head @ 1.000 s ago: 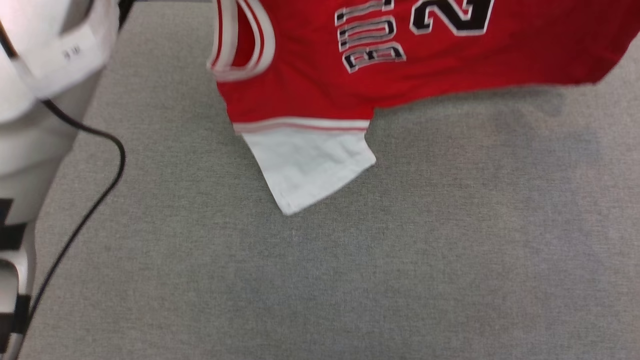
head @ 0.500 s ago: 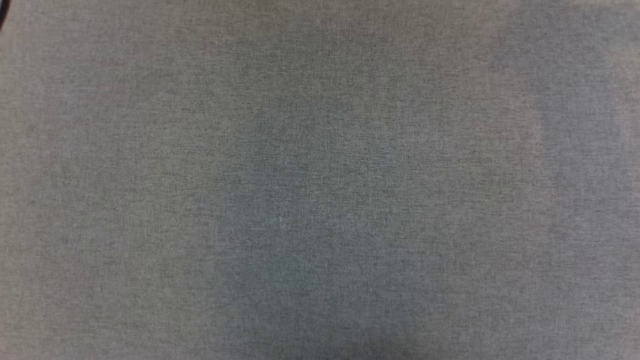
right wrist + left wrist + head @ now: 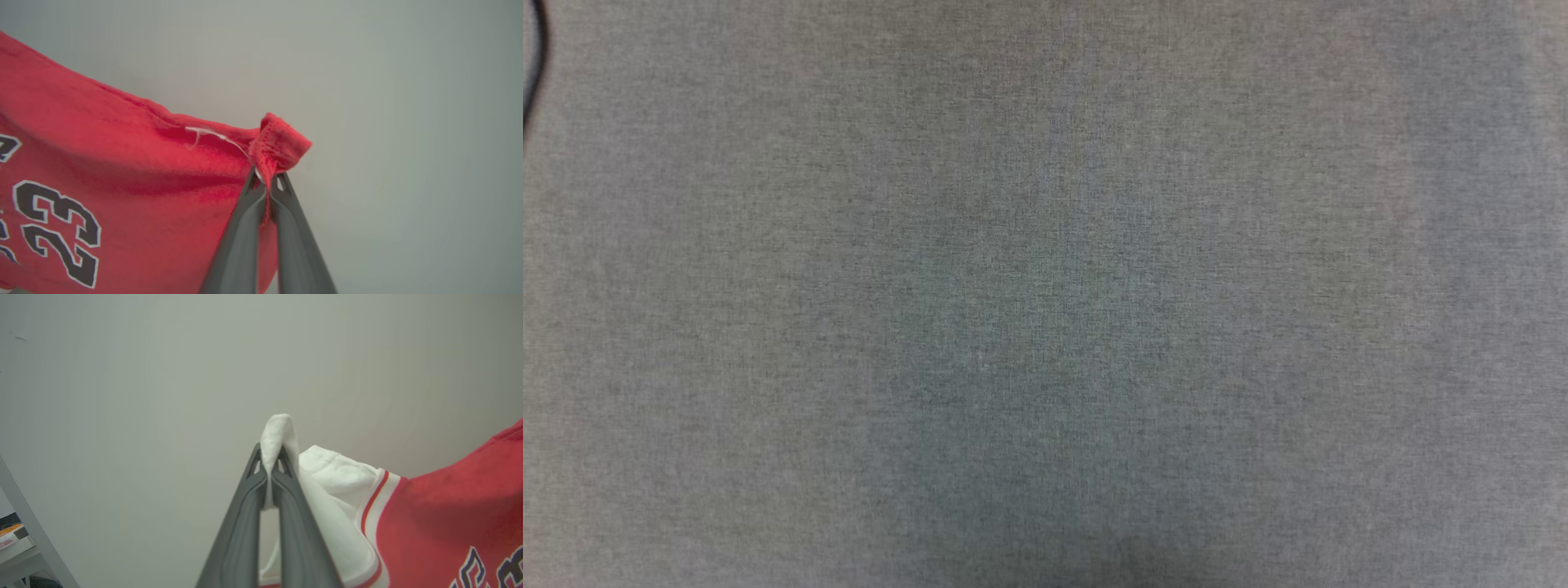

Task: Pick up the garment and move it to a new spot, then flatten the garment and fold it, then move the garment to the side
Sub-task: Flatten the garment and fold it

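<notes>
Your left hand point(image 3: 269, 457) is pinched tight on a white sleeve of the garment point(image 3: 449, 514). Your right hand point(image 3: 267, 177) is pinched tight on its red corner. The garment hangs between them, up in front of a pale wall point(image 3: 122, 375).

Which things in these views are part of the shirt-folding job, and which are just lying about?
Job:
- garment
- left gripper, shut on its white sleeve
- right gripper, shut on a red hemmed edge
- grey surface, probably where it gets laid
- left arm's black cable, head view's left edge

Lying about:
- shelf with a book, left wrist view's lower-left corner
</notes>
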{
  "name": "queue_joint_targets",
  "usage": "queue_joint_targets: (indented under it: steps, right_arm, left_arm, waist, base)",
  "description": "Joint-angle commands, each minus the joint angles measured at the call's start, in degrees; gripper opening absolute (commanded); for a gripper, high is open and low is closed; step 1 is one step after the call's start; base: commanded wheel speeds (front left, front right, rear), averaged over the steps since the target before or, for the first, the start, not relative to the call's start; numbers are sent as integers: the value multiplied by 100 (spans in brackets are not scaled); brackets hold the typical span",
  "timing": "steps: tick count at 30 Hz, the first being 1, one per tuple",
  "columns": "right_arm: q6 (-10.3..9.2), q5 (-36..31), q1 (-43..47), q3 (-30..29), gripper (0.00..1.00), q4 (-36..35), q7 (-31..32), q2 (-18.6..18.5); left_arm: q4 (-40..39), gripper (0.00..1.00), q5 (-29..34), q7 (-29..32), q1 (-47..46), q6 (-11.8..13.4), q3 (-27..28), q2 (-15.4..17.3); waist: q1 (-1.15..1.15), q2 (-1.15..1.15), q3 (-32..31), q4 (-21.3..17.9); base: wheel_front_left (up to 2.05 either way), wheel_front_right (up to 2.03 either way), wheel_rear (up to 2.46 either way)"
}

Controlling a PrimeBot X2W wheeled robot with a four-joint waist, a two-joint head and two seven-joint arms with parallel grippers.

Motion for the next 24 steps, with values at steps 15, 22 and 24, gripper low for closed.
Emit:
queue_joint_targets:
  steps: [15, 22, 24]
  right_arm:
    - [-3, 905, 2394, 1213, 0, 399, -809, 96]
    - [-3, 1303, 3716, 1722, 0, 135, -1001, -152]
    - [-3, 1399, 4093, 1804, 0, 27, -1050, -253]
  left_arm:
    - [-571, 0, -352, -170, 3209, 169, -83, 203]
    - [-1284, 0, -573, -171, 5148, 505, -90, 373]
    - [-1498, 0, -632, -170, 5659, 630, -121, 415]
  waist:
    - [-1, 28, -1201, 48]
    - [-1, 28, -1847, 163]
    - [-1, 28, -2024, 194]
  base:
    - [0, 0, 0]
    - [0, 0, 0]
    - [0, 0, 0]
